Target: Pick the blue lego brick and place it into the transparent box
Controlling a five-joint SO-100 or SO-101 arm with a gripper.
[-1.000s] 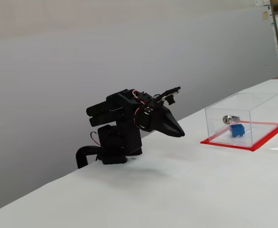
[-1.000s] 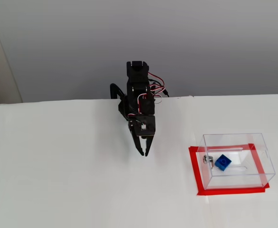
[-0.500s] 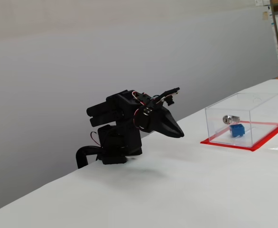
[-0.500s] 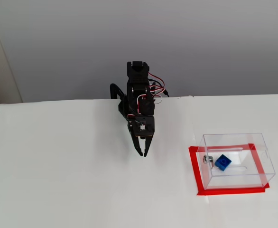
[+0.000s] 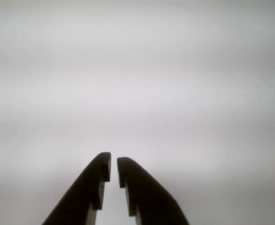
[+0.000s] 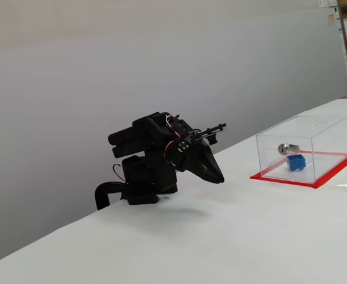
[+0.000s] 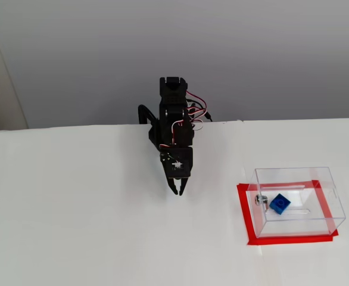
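Note:
The blue lego brick (image 6: 296,161) (image 7: 279,204) lies inside the transparent box (image 6: 327,131) (image 7: 329,208), on its red base, at the right of both fixed views. My black gripper (image 6: 219,177) (image 7: 178,192) is well to the left of the box, folded close to the arm's base and pointing down at the white table. In the wrist view the gripper (image 5: 114,161) has its fingers almost touching, with nothing between them and only bare table ahead. It is shut and empty.
A small silver metal cylinder (image 6: 287,148) (image 7: 259,199) lies in the box beside the brick. The arm's base (image 6: 139,189) stands at the table's back edge against a grey wall. White tabletop (image 7: 73,226) stretches around the arm.
The gripper has tipped further downward and drawn back a little toward the base. Brick and box have not moved.

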